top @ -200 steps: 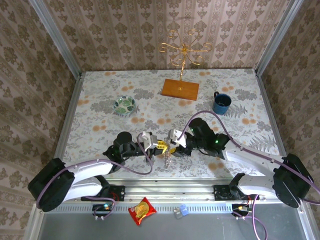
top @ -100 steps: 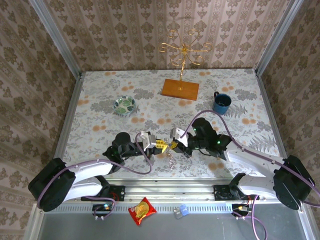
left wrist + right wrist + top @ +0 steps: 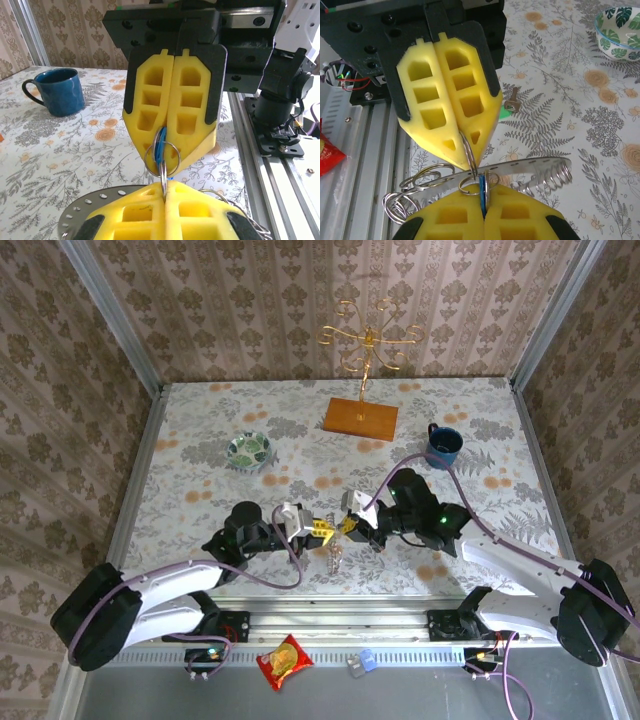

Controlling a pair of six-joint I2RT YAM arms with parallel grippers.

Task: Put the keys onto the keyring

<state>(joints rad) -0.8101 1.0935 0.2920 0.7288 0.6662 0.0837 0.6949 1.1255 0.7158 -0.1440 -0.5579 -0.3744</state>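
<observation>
My left gripper is shut on a thin split ring of the keyring, a flat grey perforated metal band with several wire rings hanging from it. The band dangles below both grippers and shows at the lower left of the left wrist view. Tip to tip with it, my right gripper is shut on the blue key, whose small ring sits against the held split ring. A green-headed key lies on the table under the left fingers.
A blue mug stands at the right, and a green-patterned bowl at the left. A gold stand on a wooden base is at the back. A snack packet lies beyond the front rail.
The right gripper's jaws have closed on the blue key. Its arm has risen slightly. The left gripper kept its hold, and the keyring still hangs between them.
</observation>
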